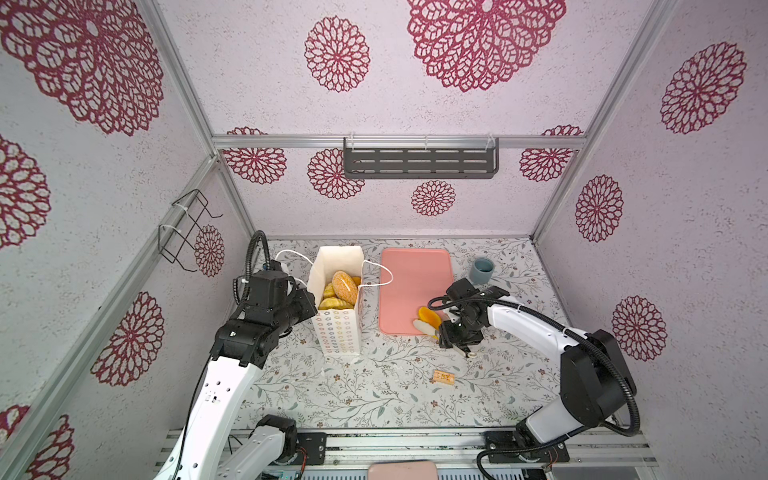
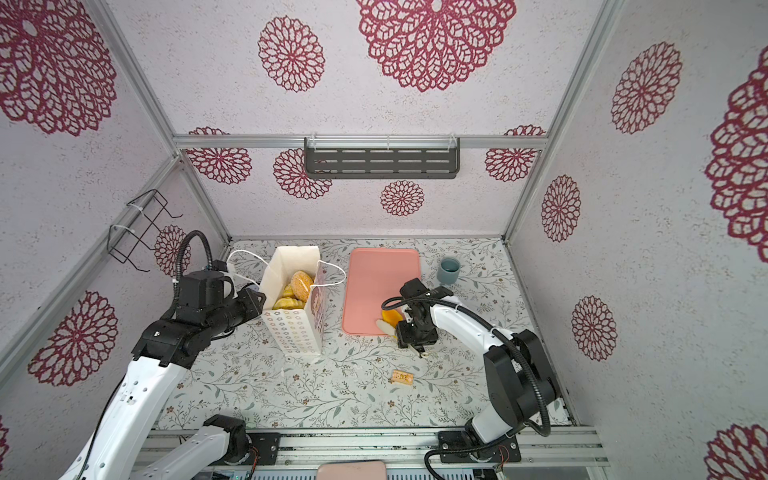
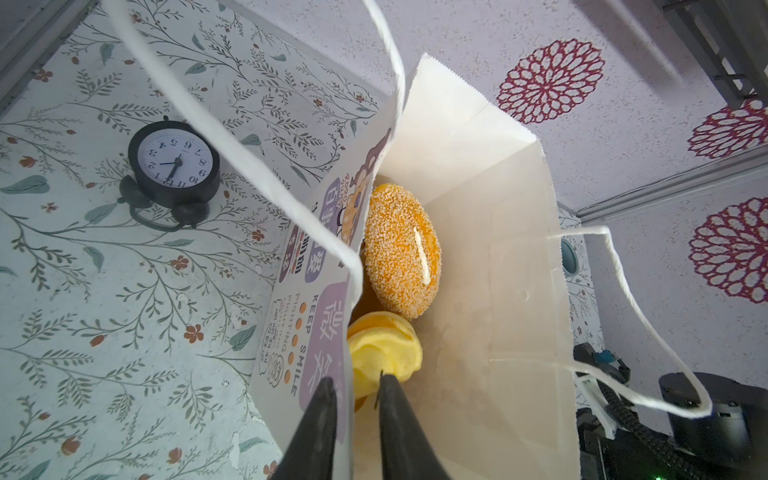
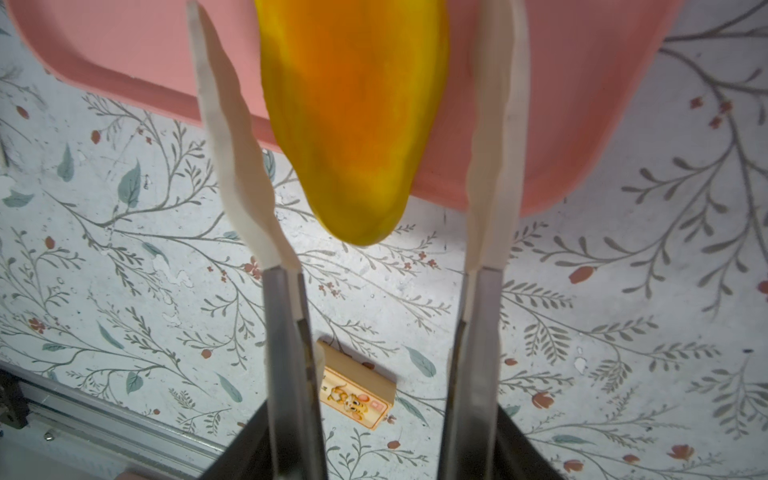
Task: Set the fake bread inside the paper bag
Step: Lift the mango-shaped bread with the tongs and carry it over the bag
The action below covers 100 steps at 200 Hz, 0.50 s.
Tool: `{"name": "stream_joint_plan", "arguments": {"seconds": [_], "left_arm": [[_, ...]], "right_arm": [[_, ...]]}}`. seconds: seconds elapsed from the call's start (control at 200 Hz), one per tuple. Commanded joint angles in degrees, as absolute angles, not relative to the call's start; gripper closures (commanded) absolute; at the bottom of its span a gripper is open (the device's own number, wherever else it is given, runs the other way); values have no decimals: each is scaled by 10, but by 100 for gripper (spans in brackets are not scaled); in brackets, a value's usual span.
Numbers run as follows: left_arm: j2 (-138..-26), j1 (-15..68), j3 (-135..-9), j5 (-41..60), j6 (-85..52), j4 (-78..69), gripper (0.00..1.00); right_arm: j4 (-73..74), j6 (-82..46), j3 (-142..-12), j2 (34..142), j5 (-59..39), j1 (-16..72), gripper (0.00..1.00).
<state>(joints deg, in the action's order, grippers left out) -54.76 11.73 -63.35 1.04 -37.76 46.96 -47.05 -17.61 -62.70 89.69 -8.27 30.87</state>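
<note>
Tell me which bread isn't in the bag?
The smooth orange bread between the tongs, at the pink tray's edge; the others sit inside the paper bag.

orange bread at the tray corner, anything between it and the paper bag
Nothing solid: bare pink tray and table lie between the orange bread, flanked by the tongs, and the paper bag. Only its cord handle loops out on that side.

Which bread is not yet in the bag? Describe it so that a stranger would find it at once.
Start at the pink tray, right of the paper bag. At the tray's corner nearest the right arm is one bread, between the white tips of the tongs. Unlike the crumb-coated bun and ridged pieces in the bag, it is smooth, glossy orange fading to yellow, and tapered.
</note>
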Motion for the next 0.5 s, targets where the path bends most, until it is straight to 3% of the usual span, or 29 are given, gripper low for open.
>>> {"name": "stream_joint_plan", "arguments": {"seconds": [0.0, 0.195, 0.495], "left_arm": [[-548, 115, -633, 16, -373, 456, 76], [-549, 115, -638, 16, -373, 458, 64], [-551, 116, -647, 13, -371, 466, 62]], "right_arm": [[-467, -183, -638, 890, -60, 310, 49], [-473, -189, -650, 868, -46, 310, 61], [-520, -203, -756, 810, -34, 308, 67]]}}
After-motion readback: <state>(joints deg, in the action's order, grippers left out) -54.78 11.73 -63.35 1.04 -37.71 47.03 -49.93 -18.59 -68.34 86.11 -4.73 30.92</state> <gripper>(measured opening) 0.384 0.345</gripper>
